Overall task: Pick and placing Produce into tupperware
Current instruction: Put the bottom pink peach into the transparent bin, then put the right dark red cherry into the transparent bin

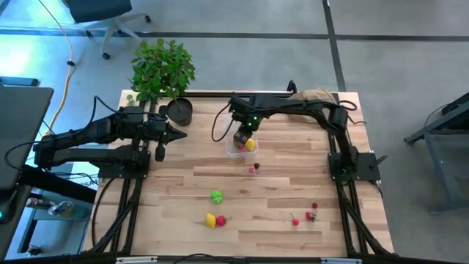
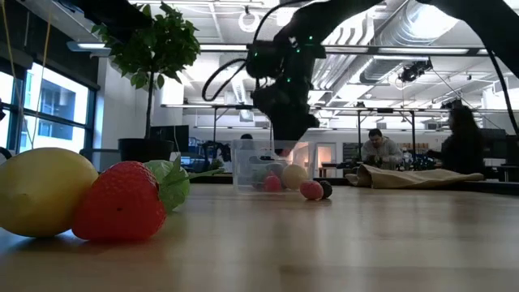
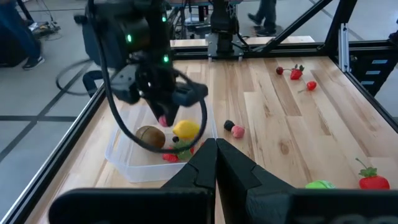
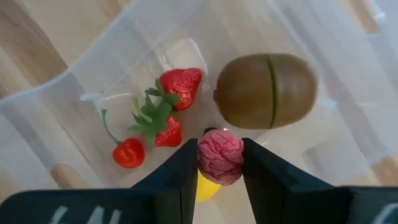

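Right jaws pinching bumpy pink berry, above clear rounded tupperware

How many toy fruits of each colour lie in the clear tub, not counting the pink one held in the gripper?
Red berries: 3
Brown kiwi: 1
Yellow lemon: 1
Dark berry: 1
Total: 6

A small clear plastic rectangular tub sits upright on the wooden table, holding a brown kiwi, red strawberries, a cherry, a dark berry and a yellow lemon; a pink raspberry hangs pinched just above them
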Controlling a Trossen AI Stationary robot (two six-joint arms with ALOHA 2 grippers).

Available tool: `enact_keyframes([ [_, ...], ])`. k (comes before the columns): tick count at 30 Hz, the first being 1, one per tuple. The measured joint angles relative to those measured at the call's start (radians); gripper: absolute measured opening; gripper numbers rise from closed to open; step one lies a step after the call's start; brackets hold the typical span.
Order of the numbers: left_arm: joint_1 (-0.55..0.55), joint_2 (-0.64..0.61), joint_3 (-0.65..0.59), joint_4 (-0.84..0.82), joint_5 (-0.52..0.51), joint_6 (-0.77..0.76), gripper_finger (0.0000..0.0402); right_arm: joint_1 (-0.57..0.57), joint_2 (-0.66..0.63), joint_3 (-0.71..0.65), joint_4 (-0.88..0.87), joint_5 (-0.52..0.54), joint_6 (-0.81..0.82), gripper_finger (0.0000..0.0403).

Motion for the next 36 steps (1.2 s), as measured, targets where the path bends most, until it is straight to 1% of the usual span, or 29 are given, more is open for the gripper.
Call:
enact_keyframes([
  [4,0.000,0.000,0.000,0.000,0.000,0.000,0.0001,0.000,0.016,0.000,0.003,-0.005,0.005,0.0100],
  [8,0.000,0.000,0.000,0.000,0.000,0.000,0.0001,0.000,0.030,0.000,0.003,-0.046,0.008,0.0100],
  [11,0.000,0.000,0.000,0.000,0.000,0.000,0.0001,0.001,0.032,0.000,0.003,-0.047,0.008,0.0102],
  [23,0.000,0.000,0.000,0.000,0.000,0.000,0.0001,0.001,0.032,-0.001,0.024,-0.029,0.018,0.0144],
  [30,0.000,0.000,0.000,0.000,0.000,0.000,0.0001,0.000,0.032,-0.001,0.036,-0.028,0.019,0.0146],
  [36,0.000,0.000,0.000,0.000,0.000,0.000,0.0001,0.000,0.026,-0.002,0.002,-0.040,0.019,0.0146],
])
